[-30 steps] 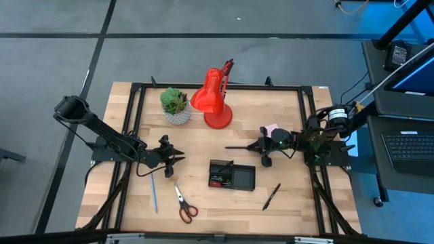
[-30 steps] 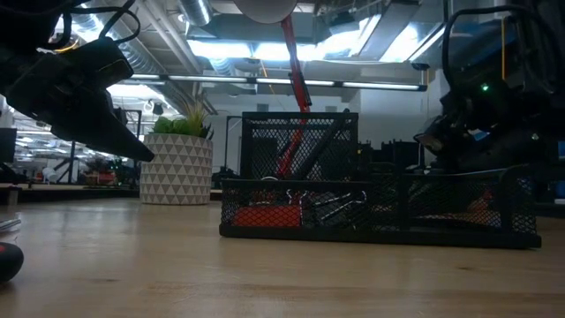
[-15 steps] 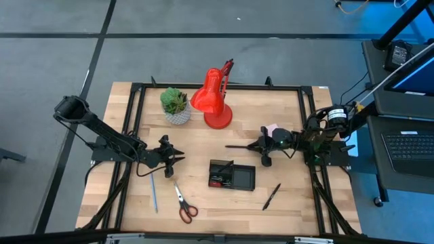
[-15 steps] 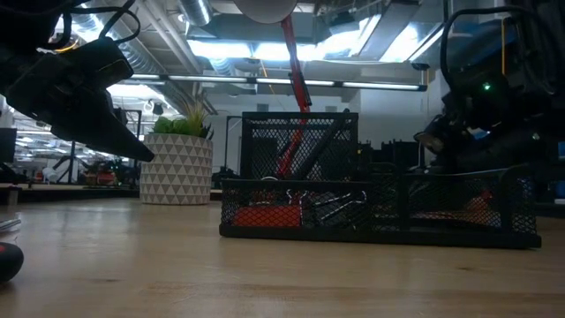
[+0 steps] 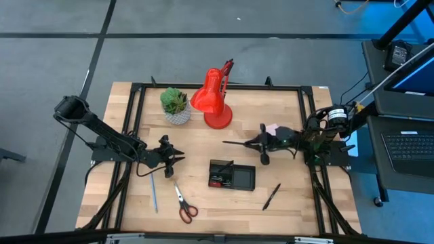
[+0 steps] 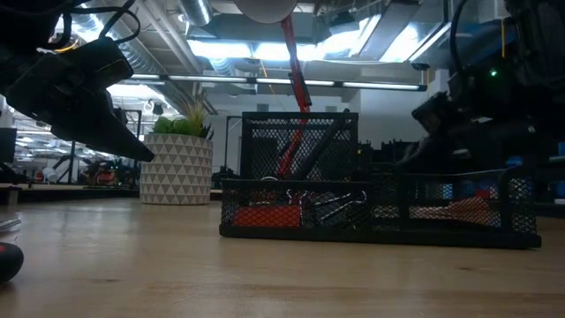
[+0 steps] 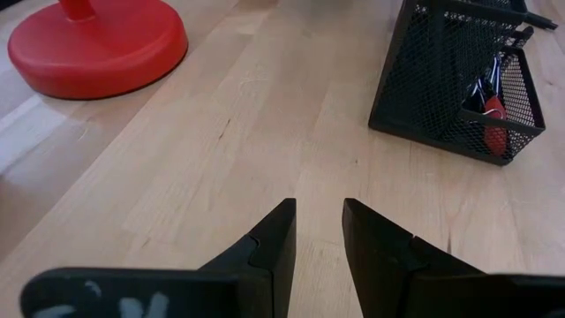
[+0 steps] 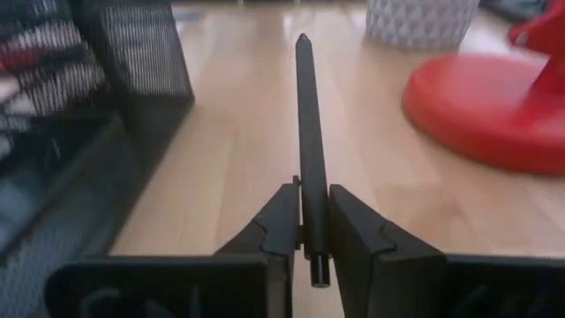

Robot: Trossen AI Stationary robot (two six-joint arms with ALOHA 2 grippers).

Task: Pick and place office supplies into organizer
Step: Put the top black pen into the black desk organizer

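The black pen (image 8: 306, 132) is clamped between the fingers of the right claw (image 5: 260, 144), held level above the bench (image 5: 285, 203) just behind the organizer (image 5: 232, 175), with its tip toward the left claw. Because the pen is held only at its end and lies flat, I think it could strike the mesh wall or slip and roll away if it is lowered without tilting. The left claw (image 7: 318, 231) waits with its fingers apart and empty near the blue pen (image 5: 153, 192) and the scissors (image 5: 183, 203).
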